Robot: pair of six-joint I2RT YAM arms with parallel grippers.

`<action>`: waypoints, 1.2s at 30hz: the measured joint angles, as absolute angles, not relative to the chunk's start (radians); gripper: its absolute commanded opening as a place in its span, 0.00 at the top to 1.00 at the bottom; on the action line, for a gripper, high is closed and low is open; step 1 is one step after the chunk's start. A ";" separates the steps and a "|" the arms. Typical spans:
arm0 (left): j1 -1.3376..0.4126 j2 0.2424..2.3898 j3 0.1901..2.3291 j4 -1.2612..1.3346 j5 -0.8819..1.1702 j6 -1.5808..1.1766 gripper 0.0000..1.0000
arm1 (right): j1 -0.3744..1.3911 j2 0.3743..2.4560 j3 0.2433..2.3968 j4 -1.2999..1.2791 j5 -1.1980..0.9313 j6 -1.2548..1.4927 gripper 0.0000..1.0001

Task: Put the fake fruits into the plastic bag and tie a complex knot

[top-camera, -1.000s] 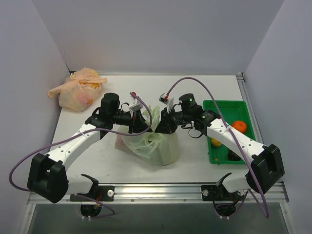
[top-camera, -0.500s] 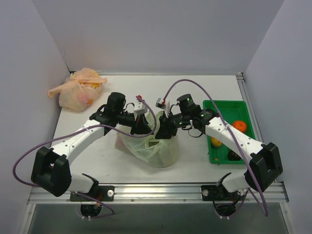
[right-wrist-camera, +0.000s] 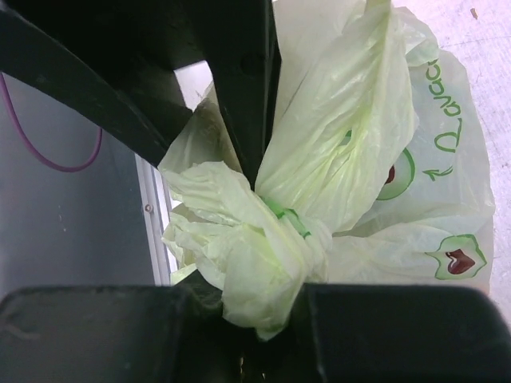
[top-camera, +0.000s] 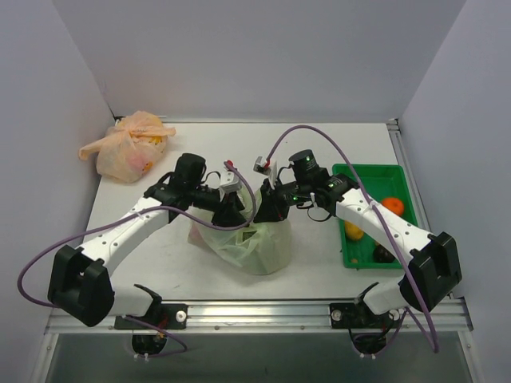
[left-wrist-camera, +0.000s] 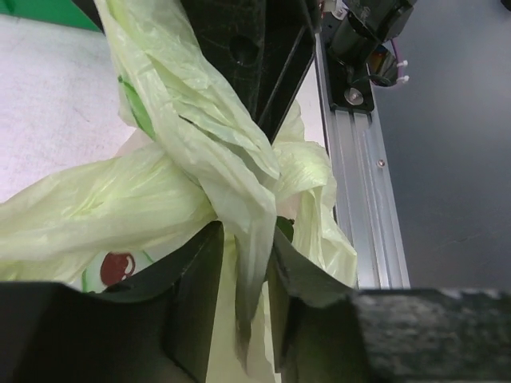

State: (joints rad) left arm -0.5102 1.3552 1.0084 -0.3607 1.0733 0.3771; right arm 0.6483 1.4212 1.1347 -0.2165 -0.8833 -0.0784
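Observation:
The pale green plastic bag (top-camera: pixel 254 243) stands bulging at the table's middle, its contents hidden. Both grippers meet just above its top. My left gripper (top-camera: pixel 232 212) is shut on one twisted handle strip (left-wrist-camera: pixel 239 199), which crosses the other strip in a knot. My right gripper (top-camera: pixel 268 209) is shut on the other bunched handle (right-wrist-camera: pixel 263 263) right at the knot. An orange (top-camera: pixel 392 207), a yellow fruit (top-camera: pixel 353 232) and a dark fruit (top-camera: pixel 385 254) lie in the green tray (top-camera: pixel 361 173) at the right.
A tied peach-orange bag (top-camera: pixel 128 146) sits at the back left corner. The green tray stands along the right edge. The aluminium rail (top-camera: pixel 263 313) runs along the near edge.
Both grippers have moved closer together and lower over the bag, drawing the crossed handles tighter. The bag's top has bunched up between them.

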 measured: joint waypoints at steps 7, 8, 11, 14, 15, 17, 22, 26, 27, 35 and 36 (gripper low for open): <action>-0.447 1.195 1.008 -0.387 1.043 0.328 0.62 | 0.647 1.421 1.135 -0.216 -0.889 -0.084 1.00; -0.445 1.172 1.008 -0.382 1.044 0.315 0.63 | 0.647 1.421 1.135 -0.216 -0.890 -0.084 1.00; -0.453 1.155 1.008 -0.344 1.045 0.266 0.69 | 0.647 1.421 1.135 -0.214 -0.898 -0.083 1.00; -0.472 1.192 1.009 -0.294 1.045 0.213 0.70 | 0.647 1.421 1.135 -0.212 -0.907 -0.080 0.99; -0.482 1.210 1.010 -0.281 1.045 0.200 0.70 | 0.647 1.421 1.135 -0.212 -0.910 -0.079 0.95; -0.506 1.248 1.013 -0.265 1.044 0.176 0.81 | 0.647 1.421 1.135 -0.212 -0.916 -0.076 0.86; -0.537 1.284 1.013 -0.175 1.028 0.083 1.00 | 0.646 1.421 1.135 -0.214 -0.938 -0.076 0.76; -0.537 1.288 1.012 -0.045 1.021 -0.022 1.00 | 0.649 1.421 1.135 -0.205 -0.956 -0.076 0.73; -0.538 1.291 1.012 -0.016 1.021 -0.047 1.00 | 0.649 1.421 1.135 -0.204 -0.960 -0.076 0.73; -0.544 1.306 1.005 0.065 1.013 -0.141 0.90 | 0.650 1.421 1.135 -0.191 -0.974 -0.073 1.00; -0.540 1.303 1.005 0.065 1.005 -0.145 0.81 | 0.648 1.421 1.135 -0.200 -0.975 -0.072 1.00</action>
